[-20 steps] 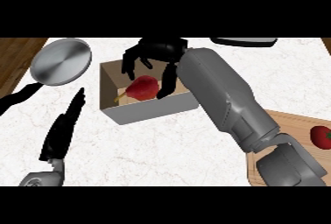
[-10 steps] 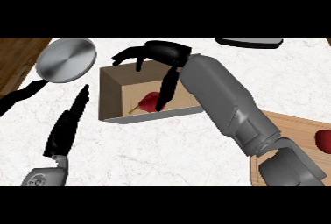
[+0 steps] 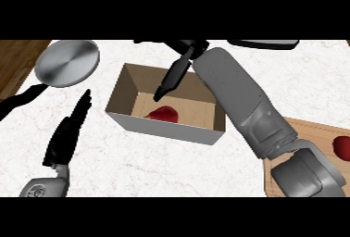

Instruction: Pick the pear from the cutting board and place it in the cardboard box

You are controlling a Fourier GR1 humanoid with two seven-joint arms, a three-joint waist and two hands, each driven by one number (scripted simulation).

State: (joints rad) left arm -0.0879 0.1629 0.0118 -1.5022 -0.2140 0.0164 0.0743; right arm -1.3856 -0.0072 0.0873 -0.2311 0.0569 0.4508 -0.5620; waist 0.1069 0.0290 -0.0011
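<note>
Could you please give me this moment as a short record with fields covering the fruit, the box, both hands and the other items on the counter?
pear: red pear lying on the floor of the box, not held
box: open cardboard box on the marble counter
right hand: right hand above the box, fingers straight, pointing down into it
left hand: left hand open, left of the box
cutting board: cutting board at right, with another red fruit on it
other: metal pan at upper left

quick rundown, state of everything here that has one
open-topped cardboard box: upright, holds the red pear
red pear: lying on the box floor, free of any hand
right hand: open, over the box
left hand: open, over the counter
wooden cutting board: carries another red fruit
round silver pan: lying on the counter
</note>
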